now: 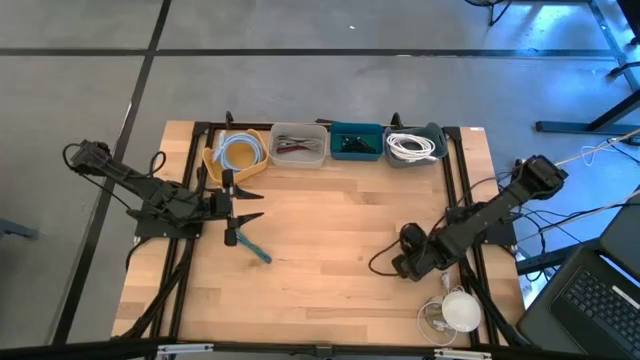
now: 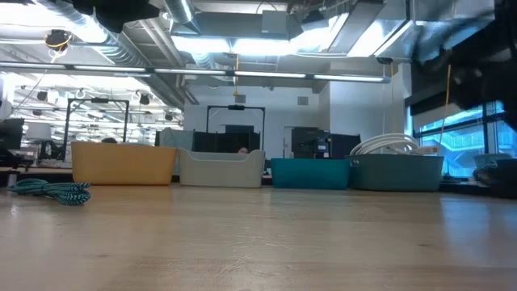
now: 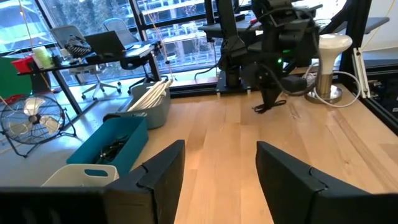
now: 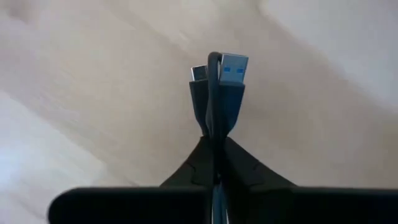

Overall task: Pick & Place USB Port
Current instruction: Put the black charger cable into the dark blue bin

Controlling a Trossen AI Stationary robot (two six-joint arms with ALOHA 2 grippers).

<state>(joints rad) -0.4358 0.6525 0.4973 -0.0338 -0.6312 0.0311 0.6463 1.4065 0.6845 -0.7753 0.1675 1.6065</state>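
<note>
Right wrist view: we see our right hand (image 4: 214, 171) pinched tight on a black USB cable (image 4: 217, 93) (blue-tongued plug foremost), low over the counter (image 1: 330, 250), well apart from the teal bin (image 1: 356, 142). Our left hand (image 1: 240, 205) waits wide near the yellow bin (image 1: 213, 160).

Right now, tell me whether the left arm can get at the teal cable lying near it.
Probably yes. The teal cable lies on bare wood just beside the left gripper, whose fingers stand open and hold nothing. Nothing sits between them; the right gripper is far off, shut on a black USB cable.
</note>
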